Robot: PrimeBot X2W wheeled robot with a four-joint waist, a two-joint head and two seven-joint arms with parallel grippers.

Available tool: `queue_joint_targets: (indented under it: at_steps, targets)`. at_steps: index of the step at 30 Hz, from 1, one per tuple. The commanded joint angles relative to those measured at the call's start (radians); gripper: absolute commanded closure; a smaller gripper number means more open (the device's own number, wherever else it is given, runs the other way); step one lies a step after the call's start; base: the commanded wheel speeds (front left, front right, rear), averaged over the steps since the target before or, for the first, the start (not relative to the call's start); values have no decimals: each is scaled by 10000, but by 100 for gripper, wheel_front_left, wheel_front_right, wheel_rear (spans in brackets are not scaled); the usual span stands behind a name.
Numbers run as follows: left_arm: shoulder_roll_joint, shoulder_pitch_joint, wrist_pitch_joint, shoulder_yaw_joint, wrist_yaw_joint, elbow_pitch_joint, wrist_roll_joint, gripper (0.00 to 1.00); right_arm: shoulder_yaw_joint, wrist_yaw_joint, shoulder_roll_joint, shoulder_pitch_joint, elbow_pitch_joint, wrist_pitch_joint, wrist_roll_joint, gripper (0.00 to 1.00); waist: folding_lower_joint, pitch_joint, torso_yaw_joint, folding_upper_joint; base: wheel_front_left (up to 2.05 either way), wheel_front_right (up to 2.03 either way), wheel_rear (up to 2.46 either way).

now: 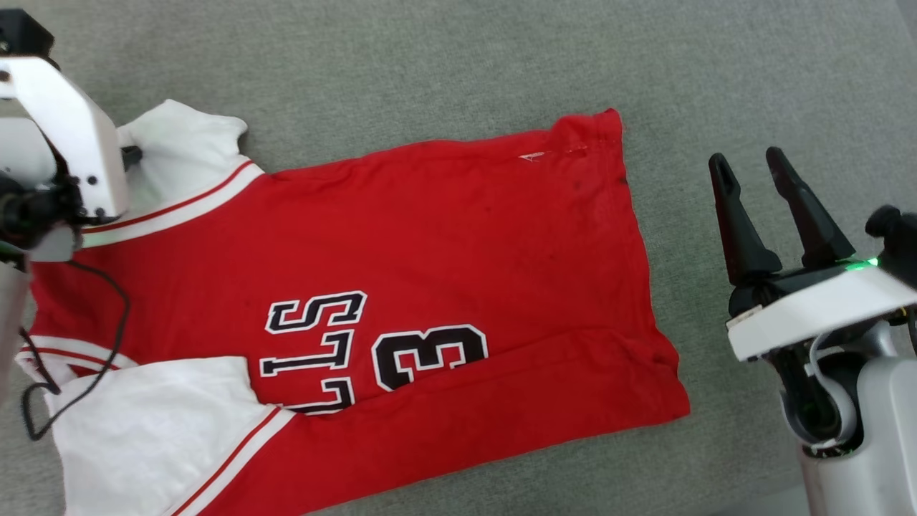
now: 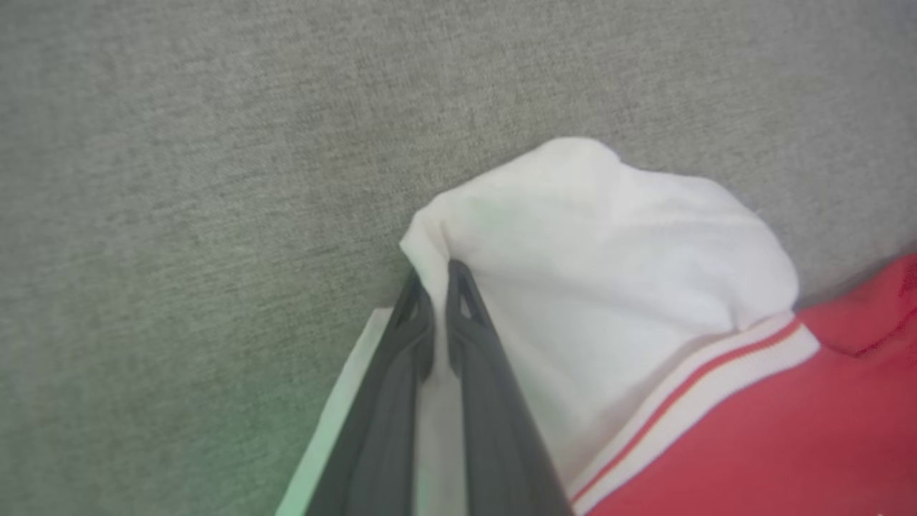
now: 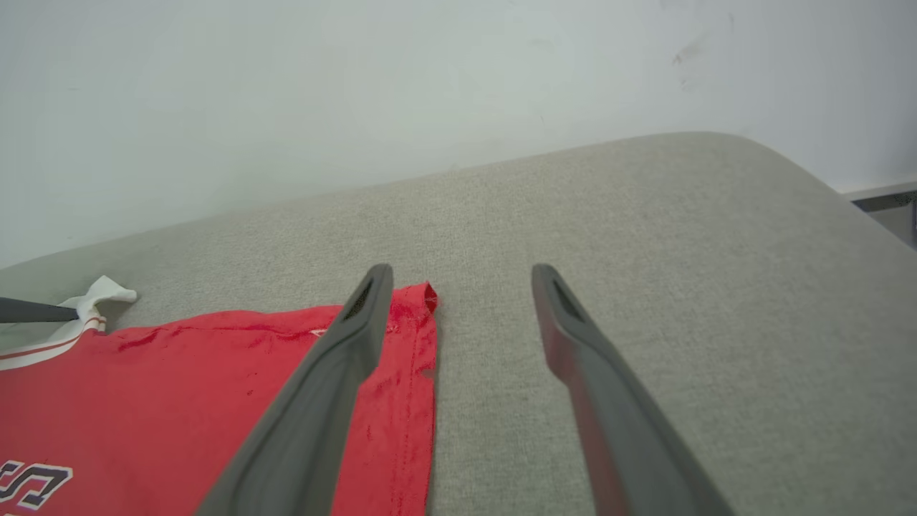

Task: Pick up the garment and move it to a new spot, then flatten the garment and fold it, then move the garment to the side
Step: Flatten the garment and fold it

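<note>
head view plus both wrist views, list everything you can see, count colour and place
garment: one, red with white sleeves, striped trim and black white-outlined lettering, spread on the cushion with its hem towards the robot's right
cushion: one, grey fabric, under the garment and around it
wall: one, white, behind the cushion in the right wrist view
cable: one, black, hanging from the left arm over the garment's sleeve end
left hand: one, dark fingers, shut on the edge of the far white sleeve
right hand: one, dark fingers on a white wrist, open and holding nothing, over the cushion beside the hem
</note>
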Motion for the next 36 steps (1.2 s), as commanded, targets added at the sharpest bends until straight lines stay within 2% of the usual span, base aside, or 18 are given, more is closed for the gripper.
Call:
queue_joint_targets:
  at_steps: [1,7,12,21,25,26,27,28,32,36]
  targets:
    - [-342,388,-340,-158,-9,258,111,100,-34,-2,-155,-281,326,299,355,0,-1,-244,227,0,0,0,0]
    - [-894,-256,-1406,-89,-96,273,276,100,52,-2,-695,-1402,2333,2006,1256,0,-1,-696,891,0,0,0,0]
    - [-1359,-594,-1967,-253,-280,95,460,100,371,0,-1081,-2655,3886,3764,1543,0,-1,-704,1506,0,0,0,0]
    - [-1776,-985,-2347,-479,-384,-260,608,100,922,0,-1636,-4969,6228,5551,1100,0,-1,-173,2254,0,0,0,0]
    - [-1882,-929,-2524,-523,-475,-212,566,100,1424,0,-1631,-5342,7384,6564,987,0,-1,-44,2421,0,0,0,0]
    - [-1888,-898,-2555,-520,-507,-180,546,100,1537,-2,-1612,-5365,7678,6894,959,50,-1,-39,2444,0,0,0,0]
    - [-1895,-847,-2614,-521,-529,-145,534,100,1603,-2,-1554,-5383,7887,7154,961,78,-1,-47,2464,0,0,0,0]
    - [-1902,-796,-2648,-517,-551,-110,515,100,1660,-2,-1486,-5426,8042,7358,1004,100,-1,-63,2483,0,0,0,0]
    - [-1915,-667,-2849,-492,-626,-14,438,100,1762,0,-1490,-5642,8140,7545,1035,100,-1,-187,2519,0,0,0,0]
    - [-1826,-344,-3260,-418,-727,37,362,100,1648,0,-1768,-5934,7532,6902,1132,100,-1,-585,2559,0,0,0,0]
